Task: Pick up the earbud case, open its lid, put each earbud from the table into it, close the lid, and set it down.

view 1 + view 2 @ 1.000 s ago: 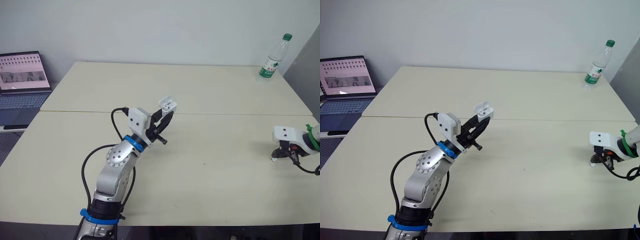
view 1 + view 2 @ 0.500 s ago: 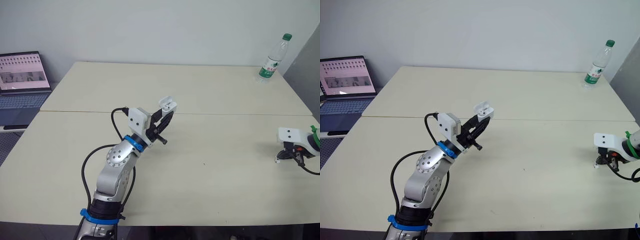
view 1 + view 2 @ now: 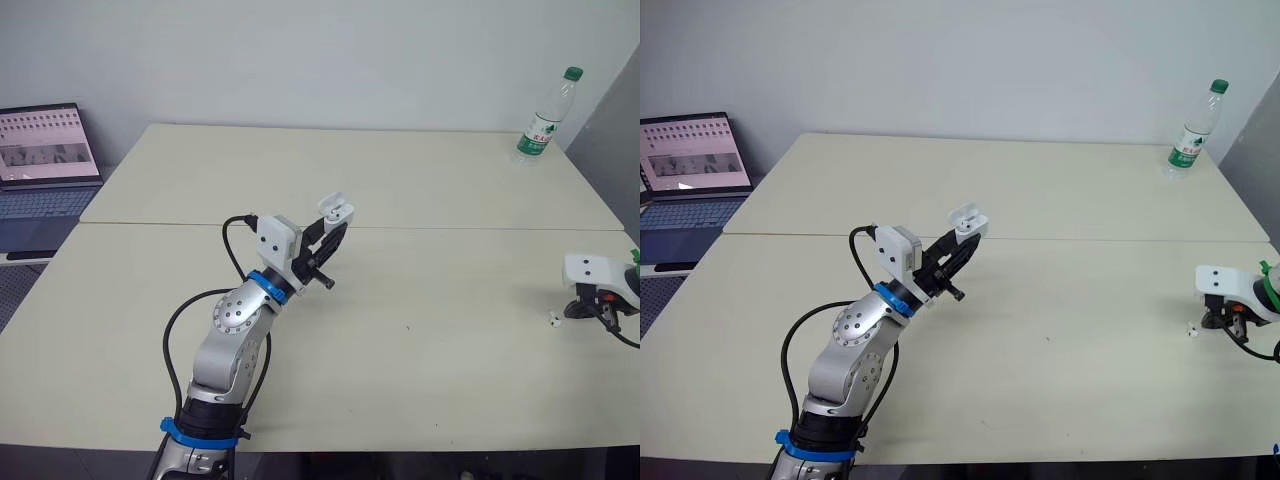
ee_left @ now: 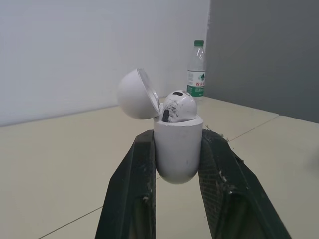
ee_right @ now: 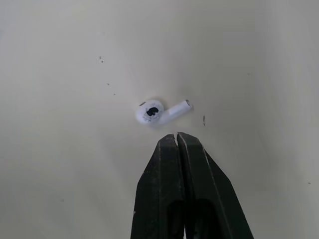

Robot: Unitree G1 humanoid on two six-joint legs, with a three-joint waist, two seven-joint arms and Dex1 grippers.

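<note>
Currently holding the earbud case (image 4: 178, 152) in the left gripper (image 4: 177, 139), black fingers (image 4: 137, 179) clamped against both sides of the case body. Raised above the middle of the table (image 3: 450, 180), clear of its surface. Lid (image 4: 135, 93) swung back on its hinge and tilted to one side. Seated in the case: one earbud (image 4: 179, 105), rounded head poking above the rim.

Over near the table's right edge, hovering low with the right gripper (image 5: 177, 139), its two fingers pressed together and holding nothing. Just beyond those fingertips, lying flat on the table and apart from them: the second earbud (image 5: 160, 110), stem pointing off to one side.

At the far right corner of the table, standing upright: a plastic bottle (image 3: 545, 112) with a green cap. Off the table's left side: an open laptop (image 3: 45, 160), screen lit.
</note>
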